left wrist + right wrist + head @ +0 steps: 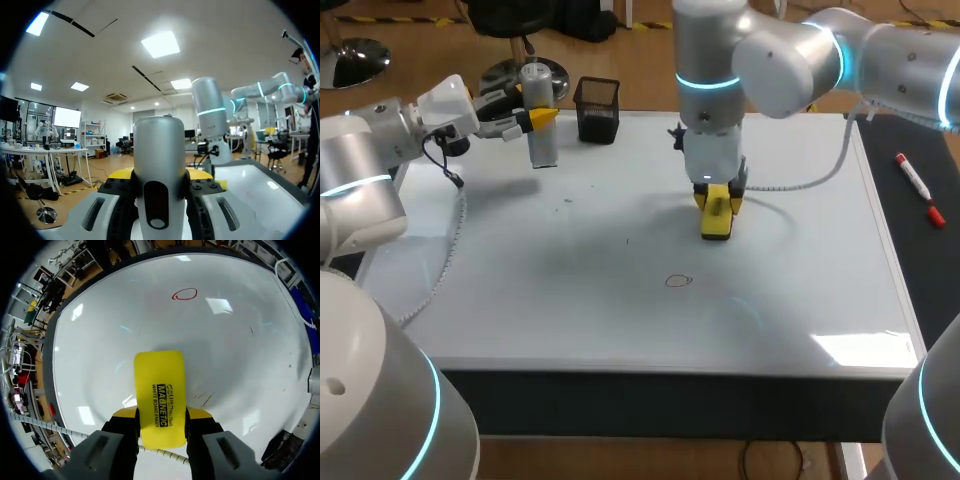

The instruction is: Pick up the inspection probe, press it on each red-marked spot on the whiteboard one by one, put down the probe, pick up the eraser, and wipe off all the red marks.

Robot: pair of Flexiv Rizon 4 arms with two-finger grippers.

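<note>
A single red circle [678,281] is drawn on the whiteboard [570,300], near its front middle. My right gripper [718,200] is shut on the yellow eraser [717,218], which is held flat at the board's back middle, behind the circle. In the right wrist view the eraser [160,395] is clamped between the fingers of the right gripper [161,415], and the red circle [184,294] lies well ahead of it. My left gripper [542,118] is shut on the silver cylindrical probe [541,125], upright at the board's back left. In the left wrist view the probe [159,165] fills the left gripper [160,176].
A black mesh holder [597,110] stands at the back edge, right of the probe. A red marker [920,188] lies on the dark surface right of the board. The right arm's white cable [800,185] trails over the back right of the board.
</note>
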